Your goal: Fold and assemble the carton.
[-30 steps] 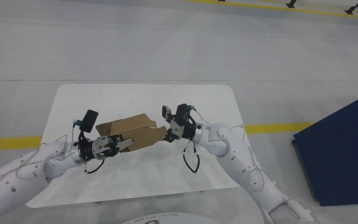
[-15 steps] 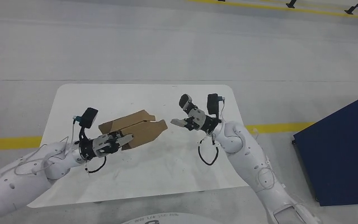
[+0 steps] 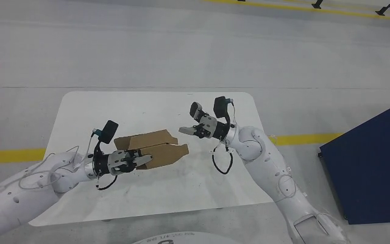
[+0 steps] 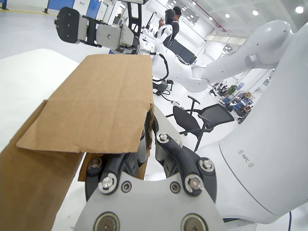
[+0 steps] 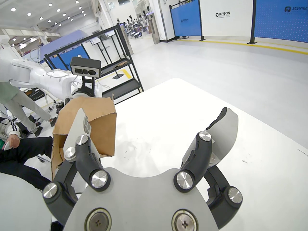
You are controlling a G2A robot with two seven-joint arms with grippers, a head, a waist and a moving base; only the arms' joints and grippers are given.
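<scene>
White table (image 3: 201,183) on grey hall floor, yellow line (image 3: 304,139). Cardboard carton (image 3: 152,149) clamped in left gripper (image 3: 139,160). Right gripper (image 3: 189,120) spread wide near the carton's free end, not touching.

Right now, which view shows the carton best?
The top view: the whole carton shows over the table, held by the left gripper, with the right gripper open, apart from it. In the left wrist view the carton is close up and cropped. In the right wrist view the carton sits farther off, one end facing the camera.
</scene>
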